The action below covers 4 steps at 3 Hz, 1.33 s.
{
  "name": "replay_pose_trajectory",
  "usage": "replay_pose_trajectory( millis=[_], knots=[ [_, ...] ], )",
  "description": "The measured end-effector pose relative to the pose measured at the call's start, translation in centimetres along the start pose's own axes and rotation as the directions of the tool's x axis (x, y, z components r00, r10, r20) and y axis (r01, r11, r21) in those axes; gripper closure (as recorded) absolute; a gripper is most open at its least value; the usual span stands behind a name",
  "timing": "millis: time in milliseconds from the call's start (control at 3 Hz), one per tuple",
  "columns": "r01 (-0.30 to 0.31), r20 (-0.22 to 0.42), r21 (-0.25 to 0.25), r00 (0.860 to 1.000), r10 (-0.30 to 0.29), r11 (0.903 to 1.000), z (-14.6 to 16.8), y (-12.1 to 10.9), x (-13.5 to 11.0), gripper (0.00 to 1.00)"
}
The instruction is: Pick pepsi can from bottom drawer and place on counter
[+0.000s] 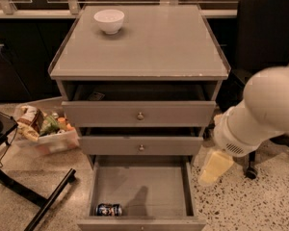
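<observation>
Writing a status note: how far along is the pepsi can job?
Done: the bottom drawer stands open. In hand: the approach only; the hand hangs outside the drawer, to its right, and the pepsi can lies on its side at the drawer's front left. Left: reaching in, grasping it and setting it on the counter, where a white bowl sits.

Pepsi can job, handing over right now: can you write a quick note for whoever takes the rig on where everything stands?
The end effector hangs low, outside and to the right of the open bottom drawer, away from the can.
The pepsi can lies on its side in the drawer's front left corner.
The counter holds a white bowl at its back left.
Done: the drawer is open.
Left: reach in, grasp the can, lift it out, and set it on the counter away from the bowl.
</observation>
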<state>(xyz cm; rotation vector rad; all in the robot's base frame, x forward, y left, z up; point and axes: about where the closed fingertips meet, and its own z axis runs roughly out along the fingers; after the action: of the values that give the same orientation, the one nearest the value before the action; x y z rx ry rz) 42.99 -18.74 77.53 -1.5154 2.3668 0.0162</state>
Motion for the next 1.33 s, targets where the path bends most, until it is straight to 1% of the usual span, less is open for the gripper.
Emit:
replay_pose_trajectory(
  millis=[333,667,1000,1333],
  knots=[
    [-0.104,0.026,-0.005,0.994,0.104,0.9946,8.7,-1.3,-0.5,0.0],
    [-0.164,0.137,-0.047,0.976,0.169,0.9853,16.6,-1.9,-2.7,0.0],
    [-0.191,0.21,-0.042,0.958,0.196,0.9806,19.5,-2.7,-3.8,0.0],
    [-0.191,0.214,-0.051,0.957,0.197,0.9803,19.5,-2.7,-3.8,0.0]
  ],
)
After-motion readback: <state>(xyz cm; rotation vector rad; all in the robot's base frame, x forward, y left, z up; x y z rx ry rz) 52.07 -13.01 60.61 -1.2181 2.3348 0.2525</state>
